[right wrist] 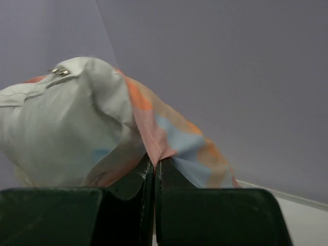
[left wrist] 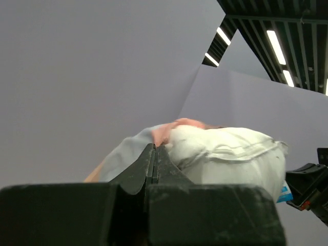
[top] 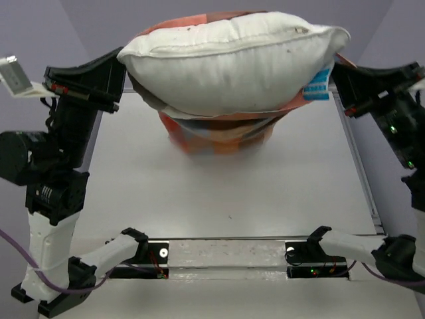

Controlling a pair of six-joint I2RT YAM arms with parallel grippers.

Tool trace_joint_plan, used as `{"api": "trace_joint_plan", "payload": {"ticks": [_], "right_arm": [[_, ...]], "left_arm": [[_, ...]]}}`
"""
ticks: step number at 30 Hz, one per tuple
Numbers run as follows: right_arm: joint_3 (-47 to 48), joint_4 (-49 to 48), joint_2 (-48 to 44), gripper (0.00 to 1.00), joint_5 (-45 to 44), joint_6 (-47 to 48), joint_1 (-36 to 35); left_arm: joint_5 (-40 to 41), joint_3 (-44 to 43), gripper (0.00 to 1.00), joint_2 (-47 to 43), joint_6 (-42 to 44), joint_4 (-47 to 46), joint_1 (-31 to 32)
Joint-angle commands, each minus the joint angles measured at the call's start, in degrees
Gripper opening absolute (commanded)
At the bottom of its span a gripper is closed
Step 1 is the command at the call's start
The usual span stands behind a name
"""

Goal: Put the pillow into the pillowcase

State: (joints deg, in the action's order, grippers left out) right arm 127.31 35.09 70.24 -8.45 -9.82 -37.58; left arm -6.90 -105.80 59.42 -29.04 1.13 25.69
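We see the left gripper [left wrist: 155, 148] with its jaws pressed together. It appears to pinch the left edge of the pillowcase [top: 219, 136]. The right gripper [right wrist: 154, 161] is likewise closed, clamping the checked fabric at a seam on the right edge. Between the two, the mouth of the case is stretched wide and held aloft over the table [top: 219, 199], with the sack hanging below. The pillow [top: 232, 60] sits in this mouth. Most of its bulk is sunk into the opening, while only its top end, including the blue tag [top: 319, 85] at the right, is exposed above the rim. We judge the insertion well advanced but not yet complete. The pillow has yet to settle to the bottom, and the fabric has yet to be drawn over its top end.
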Motion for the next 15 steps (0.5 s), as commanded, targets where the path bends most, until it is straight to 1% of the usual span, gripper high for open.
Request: {"api": "trace_joint_plan", "payload": {"ticks": [1, 2, 3, 4, 6, 7, 8, 9, 10, 11, 12, 13, 14, 15], "right_arm": [[-19.26, -15.69, -3.06, 0.0, -8.22, 2.96, -0.3], [-20.77, -13.14, 0.65, 0.0, -11.38, 5.32, -0.3], [-18.08, -9.9, 3.39, 0.0, -14.63, 5.26, -0.3], [-16.32, -9.0, 3.68, 0.0, -14.67, 5.43, -0.3], [-5.54, -11.26, 0.79, 0.0, -9.85, 6.04, -0.3], [2.17, -8.58, 0.43, 0.0, -7.4, 4.57, -0.3], [11.21, -6.2, 1.12, 0.0, -4.33, 3.25, -0.3], [19.65, -4.26, 1.3, 0.0, 2.66, 1.84, -0.3], [26.7, -4.24, 0.44, 0.0, 5.52, 0.52, -0.3], [22.68, -6.33, -1.92, 0.0, 7.03, -1.58, 0.92], [13.59, -10.79, -5.77, 0.0, 7.13, -2.38, 2.67], [2.01, -15.79, -13.56, 0.0, 5.74, -2.91, 2.69], [-15.33, -19.76, -14.51, 0.0, 4.42, -2.48, 2.69], [-19.6, -18.06, -12.95, 0.0, -1.34, -1.17, 2.69]], "left_arm": [[6.96, 14.89, 0.0, -8.8, 1.78, -12.2, -0.29], [9.68, 16.66, 0.0, -7.84, 2.49, -11.5, -0.29], [10.49, 15.11, 0.0, -6.52, 3.19, -9.41, -0.38], [9.98, 7.35, 0.0, -3.46, 4.33, -7.82, -0.38], [5.95, -5.23, 0.0, 0.07, 4.43, -2.55, -0.38], [3.23, -13.04, 0.0, 4.17, 3.04, -1.14, -0.29], [0.94, -20.6, 0.0, 6.39, 1.89, 1.75, -0.38], [-3.43, -34.08, 0.0, 8.24, 0.57, 5.08, -0.38], [-5.22, -38.13, 0.0, 9.91, -0.92, 6.07, -0.55], [-6.8, -39.21, 0.0, 9.41, -0.76, 6.78, -0.64], [-6.9, -33.57, 0.0, 8.1, -0.15, 7.65, -0.73], [-4.55, -26.03, 0.0, 5.73, 0.55, 6.45, -0.64], [-2.44, -16.81, 0.0, -0.73, 1.26, 2.26, -0.64], [2.63, 4.33, 0.0, -4.1, 0.39, -9.62, -0.64]]}}
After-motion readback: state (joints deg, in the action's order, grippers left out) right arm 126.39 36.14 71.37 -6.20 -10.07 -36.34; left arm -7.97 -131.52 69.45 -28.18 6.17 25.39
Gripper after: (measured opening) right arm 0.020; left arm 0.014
